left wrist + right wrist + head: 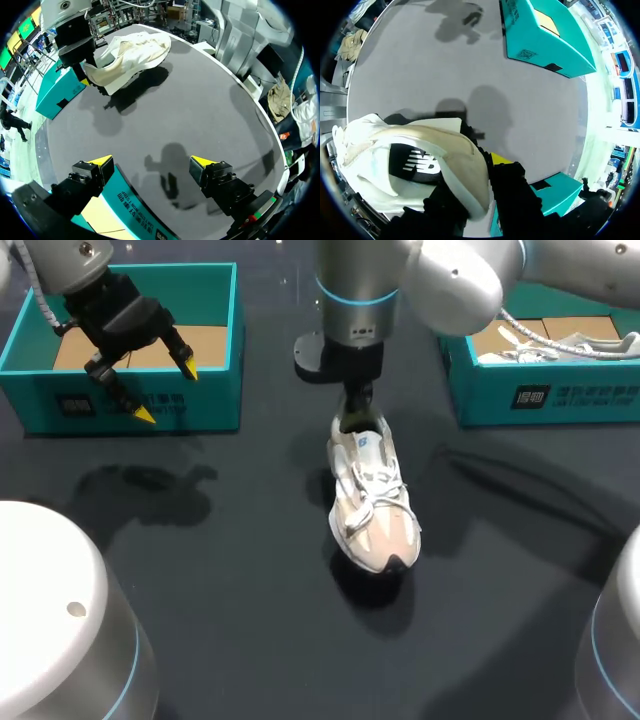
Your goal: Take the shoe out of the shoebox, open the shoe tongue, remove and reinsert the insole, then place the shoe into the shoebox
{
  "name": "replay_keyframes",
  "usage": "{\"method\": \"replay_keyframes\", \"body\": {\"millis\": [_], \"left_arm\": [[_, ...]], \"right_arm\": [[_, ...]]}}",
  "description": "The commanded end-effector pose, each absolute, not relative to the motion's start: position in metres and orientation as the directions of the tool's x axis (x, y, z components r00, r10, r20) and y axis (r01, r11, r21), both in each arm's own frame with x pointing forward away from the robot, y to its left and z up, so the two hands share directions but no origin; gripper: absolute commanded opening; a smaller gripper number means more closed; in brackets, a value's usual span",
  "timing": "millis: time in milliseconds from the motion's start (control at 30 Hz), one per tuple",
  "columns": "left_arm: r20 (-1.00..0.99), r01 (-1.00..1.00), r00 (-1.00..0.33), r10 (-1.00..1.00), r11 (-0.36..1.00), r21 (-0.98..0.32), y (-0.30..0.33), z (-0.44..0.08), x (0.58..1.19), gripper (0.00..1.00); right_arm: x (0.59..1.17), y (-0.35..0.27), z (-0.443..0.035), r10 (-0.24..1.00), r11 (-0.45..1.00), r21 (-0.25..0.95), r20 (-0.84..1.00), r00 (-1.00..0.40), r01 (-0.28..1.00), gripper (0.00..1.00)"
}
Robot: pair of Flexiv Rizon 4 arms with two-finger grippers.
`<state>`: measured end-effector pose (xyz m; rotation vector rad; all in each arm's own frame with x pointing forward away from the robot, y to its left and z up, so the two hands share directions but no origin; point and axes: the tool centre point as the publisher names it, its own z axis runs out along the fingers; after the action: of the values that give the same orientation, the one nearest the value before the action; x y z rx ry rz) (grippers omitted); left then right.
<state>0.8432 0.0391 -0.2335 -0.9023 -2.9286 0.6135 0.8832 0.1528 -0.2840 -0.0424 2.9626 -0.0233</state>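
While my left jaws (pixel 167 392) hung apart above the shoebox (pixel 222 400), clear of the work, my right jaws (pixel 352 412) pinched the shoe (pixel 372 495) by its heel between them, carrying it above the counter (pixel 220 570).

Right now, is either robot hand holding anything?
The right gripper pinches the white-and-beige laced sneaker at its heel collar; the left gripper is open, holding nothing.

Your dark table (pixel 230 580) carries a teal shoebox (pixel 210 400) at ten o'clock and a second shoebox (pixel 480 400) at two o'clock, both open-topped.
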Motion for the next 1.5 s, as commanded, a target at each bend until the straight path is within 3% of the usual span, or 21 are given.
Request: {"method": "replay_keyframes", "body": {"millis": [33,567,1167,1500], "left_arm": [[-0.098,0.539,-0.833,0.545,0.756,-0.371,0.04,-0.233,0.843,1.0],[-0.098,0.539,-0.833,0.545,0.756,-0.371,0.04,-0.233,0.843,1.0],[-0.098,0.539,-0.833,0.545,0.756,-0.371,0.04,-0.233,0.843,1.0],[-0.098,0.539,-0.833,0.545,0.756,-0.371,0.04,-0.233,0.843,1.0]], "right_arm": [[0.889,0.12,-0.23,-0.015,1.0,-0.013,-0.197,-0.98,-0.013,0.0],[0.892,0.116,-0.224,-0.014,1.0,-0.013,-0.198,-0.98,-0.012,0.0],[0.981,-0.025,-0.159,-0.018,0.995,-0.103,-0.271,-0.962,0.01,0.0],[0.988,-0.03,-0.158,-0.027,0.996,-0.092,-0.281,-0.959,-0.001,0.0]]}}
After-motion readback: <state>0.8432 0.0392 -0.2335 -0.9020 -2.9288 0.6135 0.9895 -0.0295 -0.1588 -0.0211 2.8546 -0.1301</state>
